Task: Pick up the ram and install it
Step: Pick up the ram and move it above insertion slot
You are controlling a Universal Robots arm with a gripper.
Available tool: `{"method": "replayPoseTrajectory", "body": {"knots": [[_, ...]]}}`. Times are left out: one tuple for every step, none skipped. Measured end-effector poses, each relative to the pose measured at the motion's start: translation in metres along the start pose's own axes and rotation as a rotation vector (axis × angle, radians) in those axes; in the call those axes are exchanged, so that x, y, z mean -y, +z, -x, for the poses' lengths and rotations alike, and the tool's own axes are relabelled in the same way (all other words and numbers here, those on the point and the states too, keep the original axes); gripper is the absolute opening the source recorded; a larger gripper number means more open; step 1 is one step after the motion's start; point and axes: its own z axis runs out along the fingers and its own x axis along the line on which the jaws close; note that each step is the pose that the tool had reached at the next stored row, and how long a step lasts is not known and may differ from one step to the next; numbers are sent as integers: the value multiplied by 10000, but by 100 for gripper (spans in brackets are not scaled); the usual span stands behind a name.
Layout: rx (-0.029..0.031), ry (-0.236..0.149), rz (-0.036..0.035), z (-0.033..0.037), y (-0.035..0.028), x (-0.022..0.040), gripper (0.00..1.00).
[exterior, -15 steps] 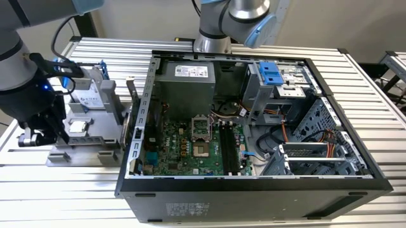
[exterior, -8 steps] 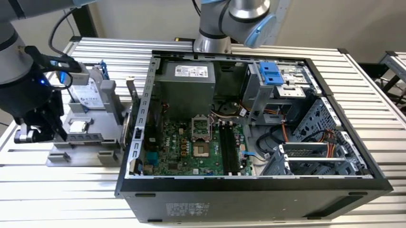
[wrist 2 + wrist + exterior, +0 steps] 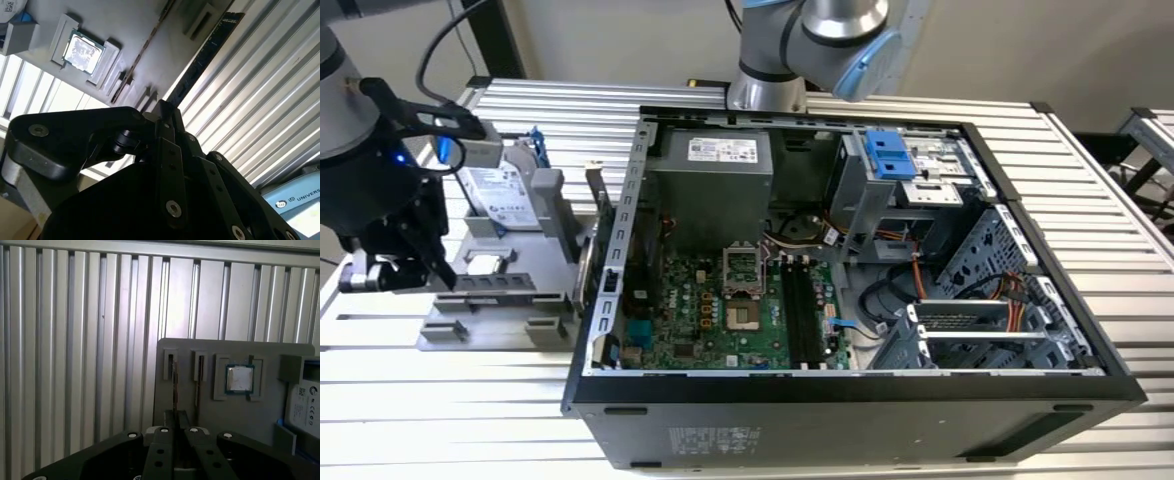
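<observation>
In the exterior view, the gripper (image 3: 394, 270) is held at the holder (image 3: 454, 325), well apart from the case (image 3: 854, 425), so installing is judged undone. In the second wrist view, the gripper appears clenched on the ram's (image 3: 205, 55) end. In the first wrist view, the ram is seen edge-on in its slot, not yet lifted.

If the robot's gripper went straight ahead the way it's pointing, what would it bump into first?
Most likely the ram, standing on edge in a slot of the grey holder. In the first wrist view the gripper lines up with it; how far apart they are is unclear.
</observation>
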Motion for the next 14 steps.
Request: {"method": "replayPoseTrajectory", "body": {"knots": [[0, 0, 0, 0, -16, 0, 0], [0, -1, 0, 0, -33, 0, 0], [0, 0, 0, 1, -50, 0, 0], [0, 0, 1, 1, -66, -1, 0], [1, 0, 0, 1, -82, -1, 0], [2, 0, 0, 2, -98, -1, 0], [2, -1, 0, 2, -115, -1, 0], [3, 0, -1, 2, -131, -1, 0], [3, -1, -1, 2, -146, -1, 0], [3, 0, 0, 3, -164, -1, 0], [4, 0, -1, 3, -180, -1, 0], [4, 0, 0, 3, -198, -1, 0], [4, 0, 0, 4, -217, -1, 0], [5, 0, -1, 4, -236, -1, 0]]}}
